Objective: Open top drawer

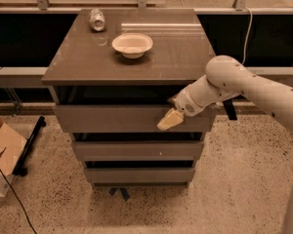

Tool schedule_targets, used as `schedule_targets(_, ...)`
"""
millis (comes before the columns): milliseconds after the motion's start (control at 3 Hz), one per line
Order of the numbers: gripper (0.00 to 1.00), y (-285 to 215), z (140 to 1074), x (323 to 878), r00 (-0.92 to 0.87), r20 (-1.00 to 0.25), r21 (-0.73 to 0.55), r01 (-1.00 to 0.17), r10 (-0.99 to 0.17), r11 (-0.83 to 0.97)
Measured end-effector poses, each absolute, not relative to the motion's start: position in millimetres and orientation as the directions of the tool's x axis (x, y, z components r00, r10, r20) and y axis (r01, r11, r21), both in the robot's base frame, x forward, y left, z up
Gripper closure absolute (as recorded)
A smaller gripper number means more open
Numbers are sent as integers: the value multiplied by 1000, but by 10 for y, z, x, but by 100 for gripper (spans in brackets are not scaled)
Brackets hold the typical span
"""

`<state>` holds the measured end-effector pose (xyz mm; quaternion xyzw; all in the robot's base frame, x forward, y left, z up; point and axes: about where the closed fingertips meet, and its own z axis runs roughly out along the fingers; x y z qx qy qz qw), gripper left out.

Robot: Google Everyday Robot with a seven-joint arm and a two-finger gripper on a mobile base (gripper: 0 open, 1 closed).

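Note:
The top drawer point(107, 119) is the widest grey-brown front, right under the top of the cabinet point(83, 65). A dark gap shows above its panel. My gripper point(169, 120), cream-coloured at the end of the white arm point(244, 84), rests against the right part of that front near its upper edge. The arm comes in from the right. Below are the narrower middle drawer front point(136, 150) and the narrowest bottom one point(136, 174).
A white bowl point(132, 45) and a tipped can point(96, 19) sit on the cabinet top. A cardboard box point(2, 152) and a black bar point(30, 143) lie on the speckled floor at left. A dark low wall with a railing runs behind.

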<state>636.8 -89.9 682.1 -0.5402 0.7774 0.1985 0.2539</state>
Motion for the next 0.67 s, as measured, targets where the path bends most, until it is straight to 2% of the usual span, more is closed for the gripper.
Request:
schedule_targets(333, 66, -905, 6822, 6349, -288, -607, 36, -941, -741, 336)
schedule_targets(667, 89, -1019, 6892, 5977, -297, -577, 57, -944, -761, 325)
